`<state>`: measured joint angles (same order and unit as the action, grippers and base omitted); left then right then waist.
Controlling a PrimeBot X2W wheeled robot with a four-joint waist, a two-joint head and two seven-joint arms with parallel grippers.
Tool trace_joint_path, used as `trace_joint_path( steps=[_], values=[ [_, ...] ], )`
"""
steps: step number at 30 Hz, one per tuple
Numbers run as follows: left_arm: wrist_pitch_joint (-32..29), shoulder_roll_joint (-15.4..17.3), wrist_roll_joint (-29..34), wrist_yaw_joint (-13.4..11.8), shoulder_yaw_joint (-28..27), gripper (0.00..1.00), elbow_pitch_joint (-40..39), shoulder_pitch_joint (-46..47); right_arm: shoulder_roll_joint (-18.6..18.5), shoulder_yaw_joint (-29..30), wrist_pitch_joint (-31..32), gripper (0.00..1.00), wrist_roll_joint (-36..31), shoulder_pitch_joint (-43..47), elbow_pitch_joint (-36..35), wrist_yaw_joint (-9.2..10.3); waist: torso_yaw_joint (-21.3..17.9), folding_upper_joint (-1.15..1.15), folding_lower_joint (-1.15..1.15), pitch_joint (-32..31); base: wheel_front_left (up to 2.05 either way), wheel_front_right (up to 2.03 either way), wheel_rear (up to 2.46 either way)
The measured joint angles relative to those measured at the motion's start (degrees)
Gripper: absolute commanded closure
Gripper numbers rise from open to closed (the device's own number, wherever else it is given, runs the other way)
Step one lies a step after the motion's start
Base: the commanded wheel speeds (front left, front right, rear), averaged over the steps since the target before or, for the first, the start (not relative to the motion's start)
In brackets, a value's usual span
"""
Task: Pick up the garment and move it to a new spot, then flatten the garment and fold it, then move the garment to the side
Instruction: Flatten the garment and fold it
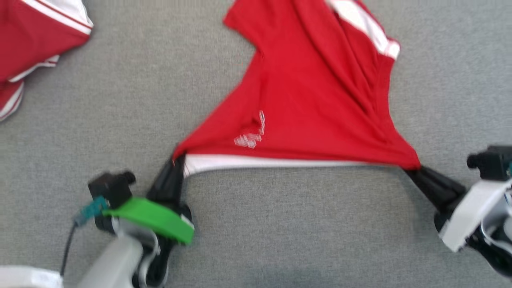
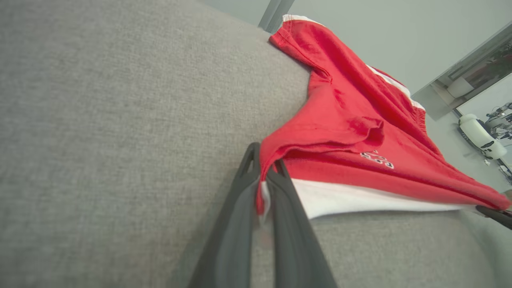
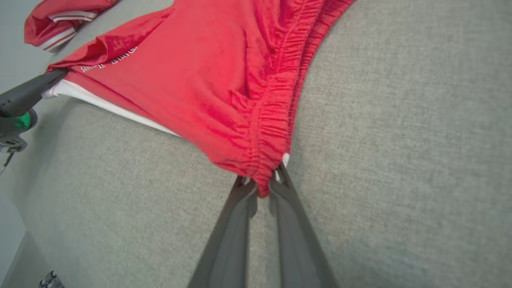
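Garment (image 1: 312, 100), red with a white band (image 1: 280, 162), spread on the grey surface (image 1: 280, 232) from centre up toward 1 o'clock, near edge drawn taut between two grips. Far off at 10 o'clock, a second red-and-white piece (image 1: 32, 36), well apart. At 7 o'clock, left gripper (image 1: 176, 166) pressed together on the left corner, pinching red cloth and white band alike. At 1 o'clock, a long fold (image 1: 340, 64) lying over the far half, not yet flat. At 4 o'clock, right gripper (image 1: 414, 170) nipping the gathered right corner, only a small tuft caught. Likely trouble: that tuft slipping free under any wider pull; uneven hauling skewing the cloth or dragging it bunched across the rough weave; setting down with the fold in place, locking a crease into the later folding.
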<state>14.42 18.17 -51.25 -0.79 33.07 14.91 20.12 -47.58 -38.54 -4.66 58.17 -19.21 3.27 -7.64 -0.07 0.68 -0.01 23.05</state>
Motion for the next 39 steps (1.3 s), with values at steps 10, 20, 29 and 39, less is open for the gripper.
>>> trace_joint_path(
  steps=[10, 20, 29, 39],
  values=[
    [-5.57, 5.26, -2.25, -8.27, 3.21, 1.00, -18.38, -19.51, -3.05, 6.84, 1.14, 1.00, -1.27, 23.38, -5.73, -0.10, -0.17, 0.00, 0.00, -6.40, 0.00, 0.00, 0.00],
    [-13.06, 13.27, -2.76, -13.07, 1.79, 1.00, -32.77, -22.62, -0.75, 14.65, 9.01, 1.00, 1.42, 30.04, -15.23, 0.03, -1.96, 0.00, 0.00, -5.93, 0.00, 0.00, 0.00],
    [-28.44, 18.41, -0.23, -14.79, 0.74, 1.00, -35.93, -4.30, 4.17, 18.51, 16.12, 1.00, 1.27, 23.51, -20.15, 0.10, -5.34, 0.00, 0.00, -3.48, 0.00, 0.00, 0.00],
    [-50.23, 18.79, -3.43, -13.18, 1.53, 1.00, -25.19, 21.01, 10.98, 15.13, 21.47, 1.00, 3.03, 6.47, -15.44, 0.14, -9.96, 0.00, 0.00, 2.24, 0.00, 0.00, 0.00]
  ],
)
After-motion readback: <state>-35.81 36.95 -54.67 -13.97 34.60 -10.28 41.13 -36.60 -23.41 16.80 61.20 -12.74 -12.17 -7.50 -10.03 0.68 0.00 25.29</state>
